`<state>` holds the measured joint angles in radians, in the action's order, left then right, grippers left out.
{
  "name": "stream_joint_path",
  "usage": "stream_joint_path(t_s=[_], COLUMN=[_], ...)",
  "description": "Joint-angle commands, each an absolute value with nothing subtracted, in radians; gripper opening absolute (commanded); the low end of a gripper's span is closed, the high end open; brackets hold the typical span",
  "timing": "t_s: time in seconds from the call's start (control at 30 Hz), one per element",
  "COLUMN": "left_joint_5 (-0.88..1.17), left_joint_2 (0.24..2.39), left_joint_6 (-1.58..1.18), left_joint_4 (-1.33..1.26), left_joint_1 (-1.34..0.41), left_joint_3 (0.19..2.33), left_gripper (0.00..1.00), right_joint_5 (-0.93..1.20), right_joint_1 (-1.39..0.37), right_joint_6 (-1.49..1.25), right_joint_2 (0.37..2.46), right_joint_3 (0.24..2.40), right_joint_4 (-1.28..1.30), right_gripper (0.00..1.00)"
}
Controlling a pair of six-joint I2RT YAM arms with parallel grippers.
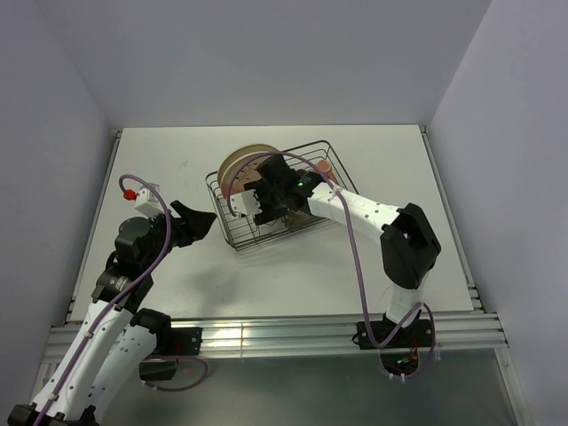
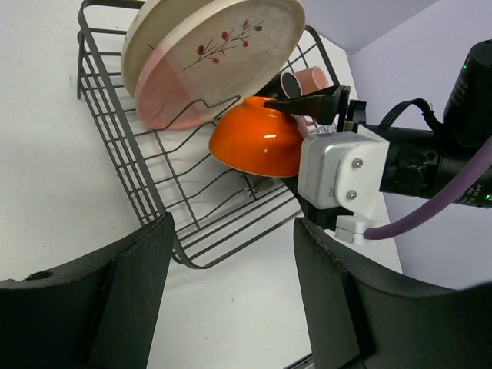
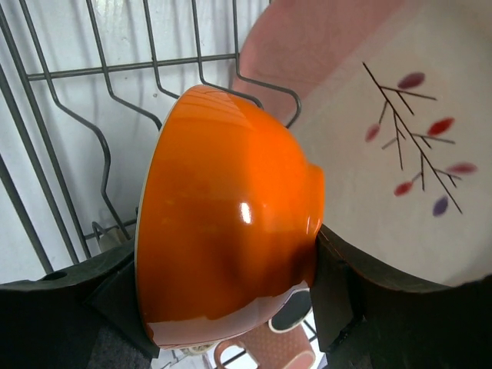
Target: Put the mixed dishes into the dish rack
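The black wire dish rack [image 1: 232, 238] sits mid-table. Two cream plates [image 1: 238, 164] stand on edge at its far left end; the pink-tinted plate [image 2: 207, 65] with a sprig mark is in front, and a second cream plate's rim [image 2: 142, 31] shows behind it. My right gripper [image 1: 266, 200] reaches into the rack, shut on the small orange bowl [image 2: 257, 138], held tilted just in front of the plate [image 3: 384, 154]. The bowl [image 3: 231, 223] fills the middle of the right wrist view. A pink mug [image 2: 311, 77] lies in the rack's far end. My left gripper [image 1: 200, 222] is open and empty beside the rack's near left corner.
The rack's wavy dividers [image 3: 115, 100] run under the bowl. The pink mug [image 3: 269, 354] shows below the bowl in the right wrist view. The right arm's white body [image 2: 338, 169] hangs over the rack's right side. White table [image 1: 399, 266] lies around the rack.
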<state>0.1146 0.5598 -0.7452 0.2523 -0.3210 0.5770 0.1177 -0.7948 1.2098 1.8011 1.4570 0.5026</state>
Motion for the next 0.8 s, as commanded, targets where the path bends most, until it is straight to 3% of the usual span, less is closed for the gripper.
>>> stream_joint_path(t_s=[0.0,0.2,0.47,0.5,0.53,0.6,0.77], left_joint_5=[0.103,0.095,0.086,0.086,0.086,0.086,0.089], left_joint_2=[0.56,0.561,0.546,0.545,0.54,0.54,0.545], left_joint_6=[-0.726,-0.733,-0.738,-0.738,-0.741,-0.742,-0.738], left_joint_4=[0.206,0.193,0.198,0.198,0.196,0.196,0.198], left_joint_1=[-0.314,-0.311,-0.308,-0.308,-0.307,-0.307,-0.305], left_joint_3=[0.575,0.565,0.552,0.551,0.549,0.546,0.551], left_gripper=[0.7,0.7,0.7,0.7,0.7,0.7,0.7], right_joint_5=[0.12,0.095,0.095,0.095,0.095,0.097,0.1], right_joint_1=[-0.808,-0.808,-0.808,-0.81,-0.808,-0.81,-0.808], right_joint_6=[1.261,1.311,1.322,1.321,1.315,1.307,1.287], right_joint_2=[1.818,1.879,1.901,1.901,1.901,1.901,1.888], right_joint_3=[1.523,1.584,1.588,1.589,1.592,1.595,1.601], right_joint_4=[0.491,0.555,0.575,0.574,0.572,0.571,0.563], right_gripper=[0.14,0.36,0.55,0.6,0.73,0.82,0.88])
